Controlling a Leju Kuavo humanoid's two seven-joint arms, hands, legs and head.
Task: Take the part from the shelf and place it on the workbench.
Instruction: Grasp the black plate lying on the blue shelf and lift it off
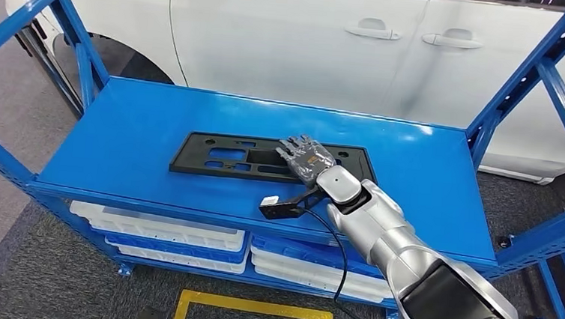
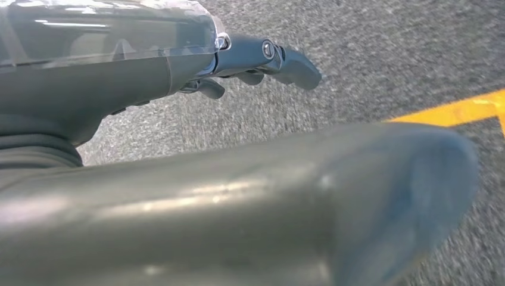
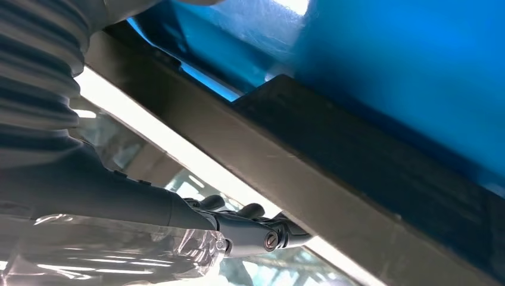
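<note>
My right hand (image 1: pixel 306 159) lies on the black part (image 1: pixel 220 156), over its right half, fingers stretched flat and pointing to the far side; whether it grips the part I cannot tell. The part lies flat in the middle of the blue shelf (image 1: pixel 116 129). My left hand (image 2: pixel 250 59) hangs over grey floor (image 2: pixel 387 47), fingers loosely curled, holding nothing.
</note>
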